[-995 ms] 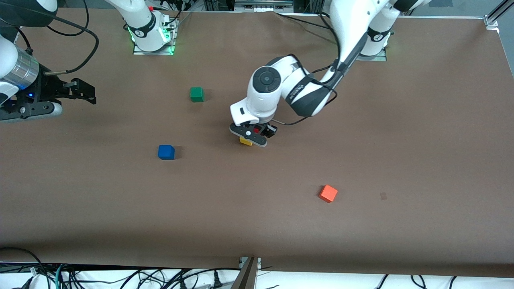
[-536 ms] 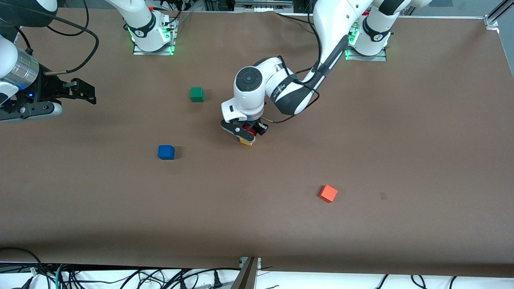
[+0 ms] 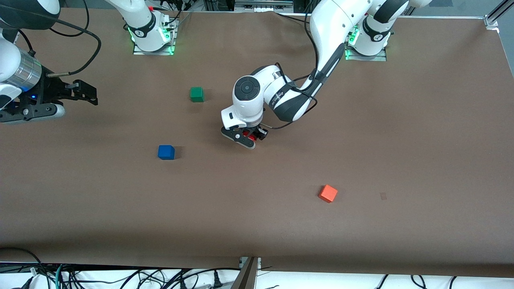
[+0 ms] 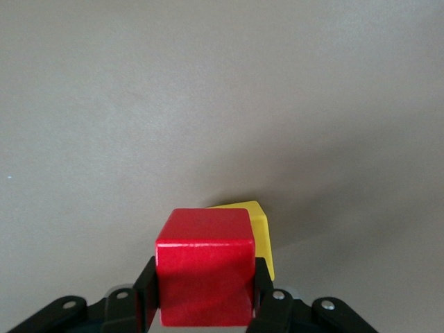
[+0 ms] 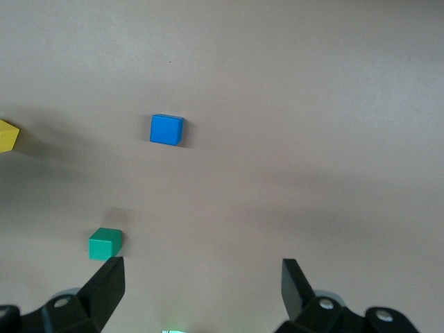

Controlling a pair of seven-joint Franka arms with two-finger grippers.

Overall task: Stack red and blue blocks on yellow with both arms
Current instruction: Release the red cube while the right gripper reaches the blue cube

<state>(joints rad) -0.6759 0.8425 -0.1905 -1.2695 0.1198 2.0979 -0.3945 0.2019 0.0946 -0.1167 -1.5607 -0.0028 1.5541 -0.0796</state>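
My left gripper (image 3: 245, 139) is shut on the red block (image 4: 205, 267), which shows between its fingers in the front view too (image 3: 252, 137). It holds the block just over the yellow cube (image 4: 261, 232), which peeks out from under one side of the red block. I cannot tell whether the two touch. In the front view the gripper hides the yellow cube. The blue block (image 3: 166, 152) lies on the table toward the right arm's end, also seen in the right wrist view (image 5: 166, 130). My right gripper (image 3: 85, 93) waits open above that end of the table (image 5: 201, 267).
A green cube (image 3: 196, 94) sits farther from the front camera than the blue block. An orange-red cube (image 3: 328, 193) lies nearer to the camera, toward the left arm's end. The brown table (image 3: 361, 140) carries nothing else.
My left gripper has shifted a little toward the right arm's end with the red block, and now covers the yellow cube in the front view. The right arm has barely moved.
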